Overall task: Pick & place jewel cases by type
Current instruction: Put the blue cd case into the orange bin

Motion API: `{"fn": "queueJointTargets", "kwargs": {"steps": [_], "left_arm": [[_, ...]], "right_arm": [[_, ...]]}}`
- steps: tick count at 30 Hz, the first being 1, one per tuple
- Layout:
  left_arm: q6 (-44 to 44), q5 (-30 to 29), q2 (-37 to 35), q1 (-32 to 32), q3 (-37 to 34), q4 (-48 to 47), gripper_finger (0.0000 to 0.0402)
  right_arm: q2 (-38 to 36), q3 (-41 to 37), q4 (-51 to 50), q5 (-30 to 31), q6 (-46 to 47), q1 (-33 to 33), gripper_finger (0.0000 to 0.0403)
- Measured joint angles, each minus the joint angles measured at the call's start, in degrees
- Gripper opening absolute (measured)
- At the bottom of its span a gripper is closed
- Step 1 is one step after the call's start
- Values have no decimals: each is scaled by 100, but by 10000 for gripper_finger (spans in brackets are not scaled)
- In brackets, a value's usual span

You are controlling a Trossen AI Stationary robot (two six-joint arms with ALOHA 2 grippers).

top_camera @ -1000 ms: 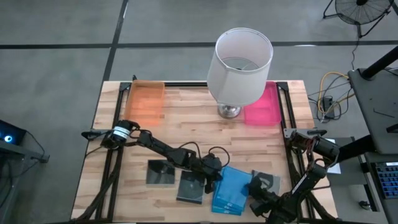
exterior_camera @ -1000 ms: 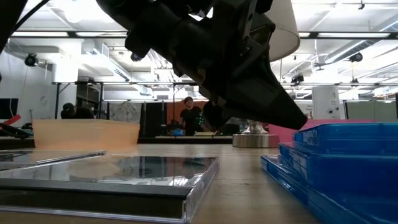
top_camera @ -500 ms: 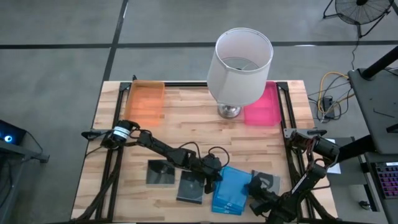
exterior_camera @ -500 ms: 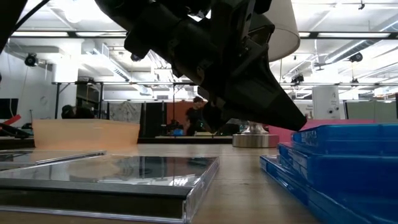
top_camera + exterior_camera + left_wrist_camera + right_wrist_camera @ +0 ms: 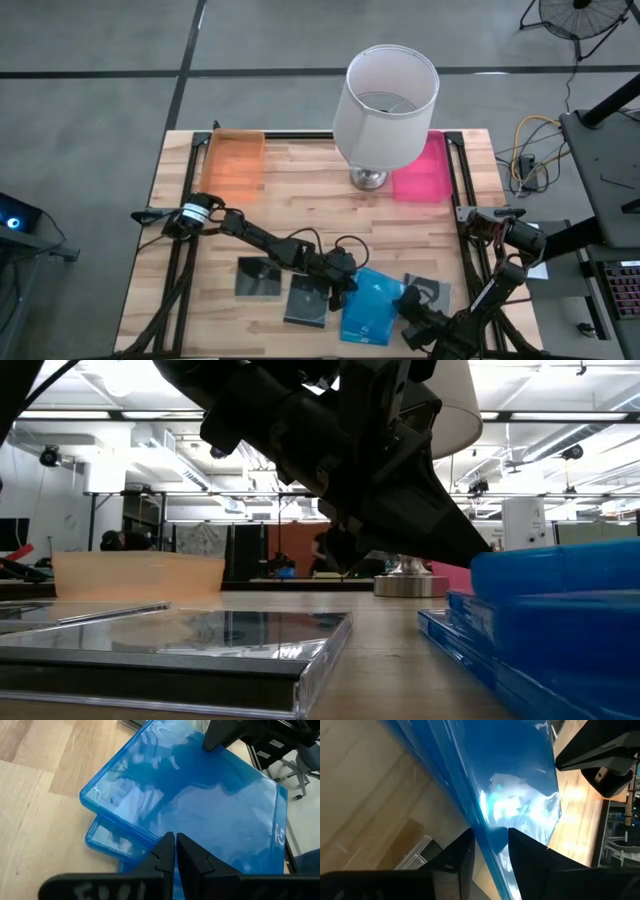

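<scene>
Several bright blue jewel cases (image 5: pixel 372 308) sit stacked near the front edge of the wooden table (image 5: pixel 300 195). The top one is tilted, its right side lifted off the lower cases. The right hand (image 5: pixel 490 851) grips that raised edge, its fingers pinched narrow around the thin blue plastic. The left hand (image 5: pixel 175 851) rests at the opposite edge of the top blue case, its fingers pressed together with no gap and nothing between them. Two dark square cases (image 5: pixel 259 277) lie flat to the left of the blue stack, and a third (image 5: pixel 428 292) lies to its right. An orange tray (image 5: pixel 232 165), a pink tray (image 5: pixel 424 170) and a white lamp (image 5: pixel 385 100) stand along the far side.
</scene>
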Motion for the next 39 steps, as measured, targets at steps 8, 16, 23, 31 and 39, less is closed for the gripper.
{"fn": "queueJointTargets", "kwargs": {"steps": [8,16,23,31,39], "left_arm": [[2,58,0,0,0,1,0],[2,81,-1,2,-4,131,0],[-26,149,-1,26,0,153,0],[-44,229,-1,44,129,122,0],[306,267,-5,46,630,-571,0]], "right_arm": [[0,90,-159,280,-20,-7,89],[-4,378,-696,558,9,-23,72],[-7,580,-752,597,4,-74,58],[-9,639,-891,592,5,-74,33],[-9,712,-1293,592,65,-81,31]]}}
